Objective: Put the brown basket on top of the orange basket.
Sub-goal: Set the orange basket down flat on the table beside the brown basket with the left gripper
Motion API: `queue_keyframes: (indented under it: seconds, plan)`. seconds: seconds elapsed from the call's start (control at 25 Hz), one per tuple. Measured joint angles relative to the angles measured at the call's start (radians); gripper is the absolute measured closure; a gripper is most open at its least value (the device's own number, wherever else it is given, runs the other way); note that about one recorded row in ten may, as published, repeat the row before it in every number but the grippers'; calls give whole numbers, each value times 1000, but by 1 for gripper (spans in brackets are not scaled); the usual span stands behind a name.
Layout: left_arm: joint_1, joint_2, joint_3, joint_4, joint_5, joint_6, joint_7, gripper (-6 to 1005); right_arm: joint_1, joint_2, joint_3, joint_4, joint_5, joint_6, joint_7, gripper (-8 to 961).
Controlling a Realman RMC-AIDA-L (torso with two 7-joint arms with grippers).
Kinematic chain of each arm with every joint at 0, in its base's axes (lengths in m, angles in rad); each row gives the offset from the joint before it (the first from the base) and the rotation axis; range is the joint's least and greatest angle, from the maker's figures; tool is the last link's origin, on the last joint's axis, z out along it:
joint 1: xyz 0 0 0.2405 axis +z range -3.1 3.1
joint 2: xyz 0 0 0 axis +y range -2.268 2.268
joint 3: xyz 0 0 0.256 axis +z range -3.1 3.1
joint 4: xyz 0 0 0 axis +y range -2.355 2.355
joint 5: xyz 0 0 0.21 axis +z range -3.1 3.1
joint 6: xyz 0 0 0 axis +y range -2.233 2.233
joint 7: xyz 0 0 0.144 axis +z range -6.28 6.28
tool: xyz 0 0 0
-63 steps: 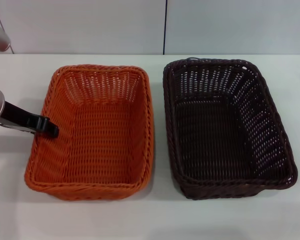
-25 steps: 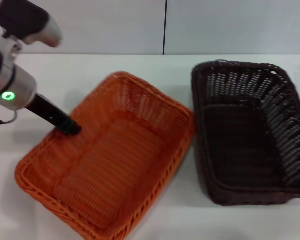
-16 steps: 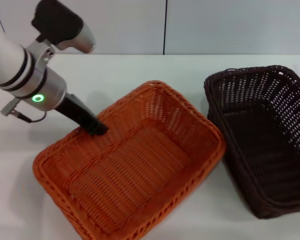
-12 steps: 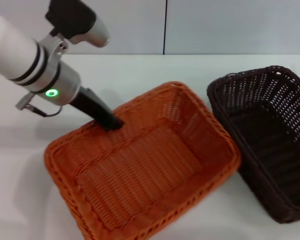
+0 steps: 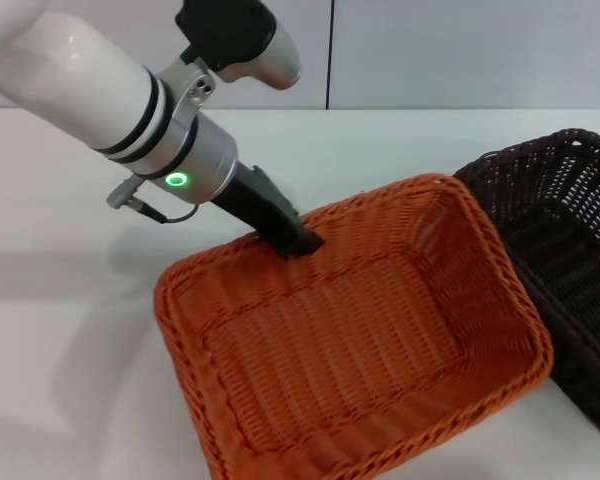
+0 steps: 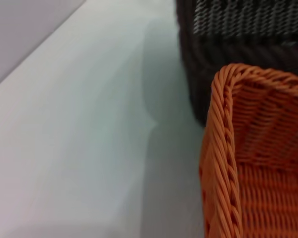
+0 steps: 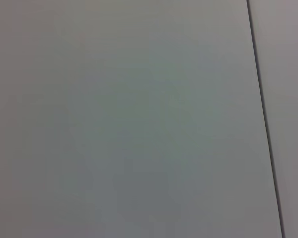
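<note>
the left claw (image 5: 295, 243) sits at the far rim of the orange basket (image 5: 360, 340), reaching in from about ten o'clock in the head view. its dark fingers are closed tight over the braided rim there, so it has hold of the orange basket by that edge. the arm behind it is white, with a silver collar showing a green light, and runs up toward the ten o'clock corner of the view.

the orange basket lies near the middle of the white desk (image 5: 70, 300), turned at an angle so that one corner points toward two o'clock and the opposite one toward seven o'clock. its inside holds nothing.

the brown basket (image 5: 580, 250) is at three o'clock from the orange one, partly cut off by the edge of the head view. the orange basket's two o'clock corner meets or overlaps the brown basket's near side; whether the rim rides over it or only touches it, i cannot tell. the left wrist view shows that orange corner close against the dark weave.

the right claw is not in view; the right wrist view shows only a plain pale surface with one dark line.
</note>
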Motion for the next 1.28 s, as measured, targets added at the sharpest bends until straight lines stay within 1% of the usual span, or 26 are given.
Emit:
queue_keyframes:
  seconds: [0.12,0.52,0.56,0.72,1.2,1.28]
  plan:
    - [-7,0,1,-7,-68,-7,58,828,1,0,0,2,1,0,0,400]
    - [-14,1,3,-23,-140,-27,136,826,6,0,0,3,2,0,0,399]
    - [-15,1,3,-26,-160,-33,166,825,7,0,0,3,2,0,0,399]
    - [-17,2,1,-27,-174,-31,188,819,10,-1,2,2,2,0,0,399]
    - [-10,3,-8,-7,-174,-38,181,801,10,-2,8,-4,2,24,0,400]
    - [-4,4,-8,13,-176,-40,181,646,8,-2,9,-6,2,25,0,400]
